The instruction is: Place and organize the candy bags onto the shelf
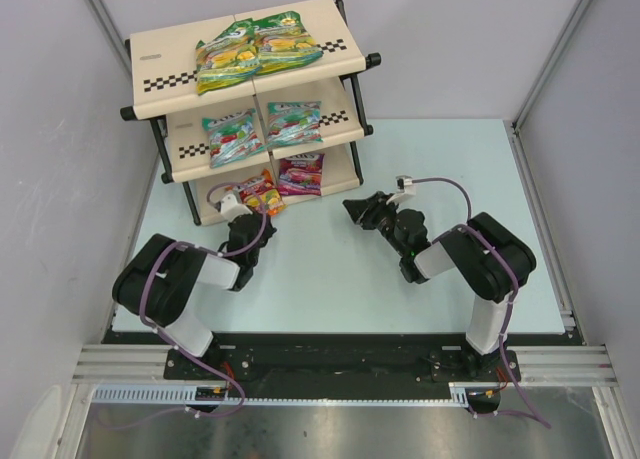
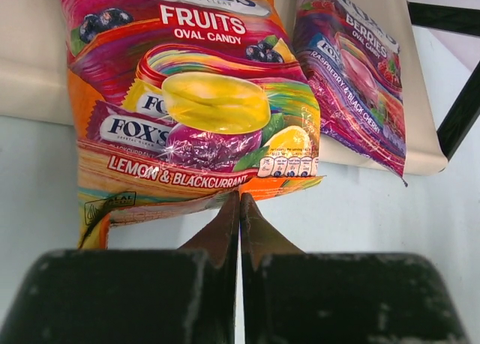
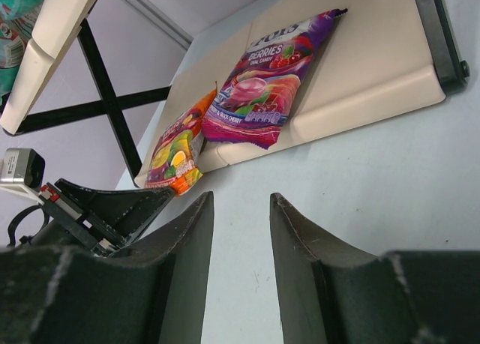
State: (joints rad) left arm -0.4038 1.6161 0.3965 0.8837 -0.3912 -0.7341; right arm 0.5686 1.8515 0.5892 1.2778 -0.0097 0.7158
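While the left gripper, closed, touches the edge of the orange bag, the right gripper hangs half-open, empty, near the shelf.

Red-orange bag, glossy, overhangs the bottom tier of the shelf, its hem just ahead of the left gripper. Purple-pink bag lies flat beyond, to the right. Two teal bags lie on the middle tier and two green-yellow bags on top, farther off.

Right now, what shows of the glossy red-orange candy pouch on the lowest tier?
The glossy red-orange pouch, printed FOX'S FRUITS, LEMON & BLACKCURRANT, lies flat on the beige lowest tier, its crumpled near end overhanging the pale table. A purple-pink pouch lies beside it. The shut left gripper meets its near edge; a pinch cannot be confirmed.
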